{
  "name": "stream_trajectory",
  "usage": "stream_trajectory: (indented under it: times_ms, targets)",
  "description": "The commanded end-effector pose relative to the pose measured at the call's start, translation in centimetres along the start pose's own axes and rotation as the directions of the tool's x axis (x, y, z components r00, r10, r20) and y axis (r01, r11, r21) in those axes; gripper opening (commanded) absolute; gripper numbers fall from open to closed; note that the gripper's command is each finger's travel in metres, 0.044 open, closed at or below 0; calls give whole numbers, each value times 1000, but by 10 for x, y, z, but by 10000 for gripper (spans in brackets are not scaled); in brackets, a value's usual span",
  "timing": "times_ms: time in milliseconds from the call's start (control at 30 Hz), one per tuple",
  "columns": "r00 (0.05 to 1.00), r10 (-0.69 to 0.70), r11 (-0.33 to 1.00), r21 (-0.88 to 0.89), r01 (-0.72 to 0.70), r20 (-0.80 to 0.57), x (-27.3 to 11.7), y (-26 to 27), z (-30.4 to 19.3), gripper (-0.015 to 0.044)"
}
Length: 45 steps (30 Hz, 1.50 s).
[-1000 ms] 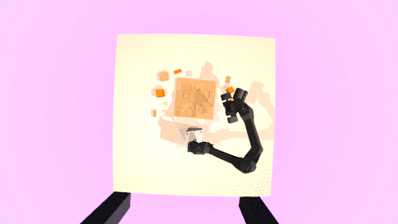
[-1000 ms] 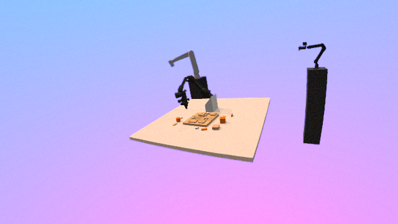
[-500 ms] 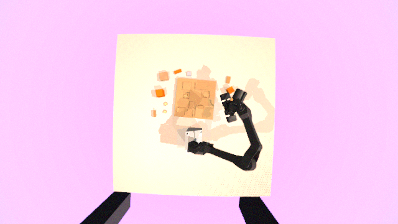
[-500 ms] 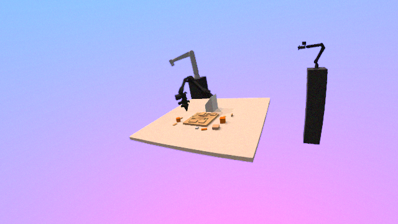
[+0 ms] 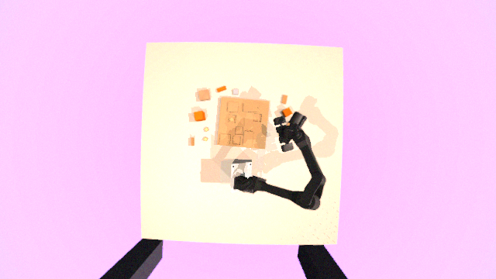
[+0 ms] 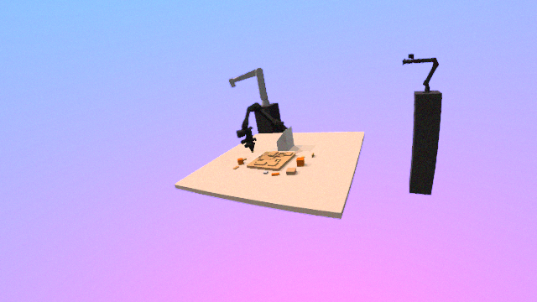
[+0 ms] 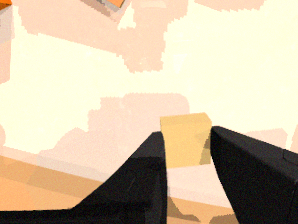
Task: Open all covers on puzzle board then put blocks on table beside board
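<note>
My gripper is shut on a small yellow block, held above the table to the right of the board in the top view. The puzzle board shows several covers and wells, too small to read one by one. Left of it lie an orange cube, a tan block, a narrow tan block and two small yellow pieces. Behind lie an orange bar and a pale block.
Near the hand lie an orange block and a small tan block. A grey upright panel stands by the arm's base, on the board's near side in the top view. Shadows cross the board.
</note>
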State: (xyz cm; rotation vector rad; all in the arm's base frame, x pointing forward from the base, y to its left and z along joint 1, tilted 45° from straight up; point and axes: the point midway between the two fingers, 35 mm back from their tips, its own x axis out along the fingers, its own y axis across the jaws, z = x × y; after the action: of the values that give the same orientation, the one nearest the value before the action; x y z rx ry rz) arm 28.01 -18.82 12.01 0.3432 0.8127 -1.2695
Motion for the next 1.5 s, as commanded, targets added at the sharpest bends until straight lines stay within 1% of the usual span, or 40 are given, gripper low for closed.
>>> stream_trajectory:
  times_ms: [0, 900, 1233, 1467]
  targets:
    - [1000, -5, 1000, -9, 5, -11, 9, -2, -4, 80]
    - [1000, -8, 1000, -11, 8, -2, 52, -8, -5, 80]
    - [1000, -8, 1000, -11, 8, -1, 53, -8, -5, 80]
    - [1000, -5, 1000, -5, 5, 6, 51, -7, -2, 264]
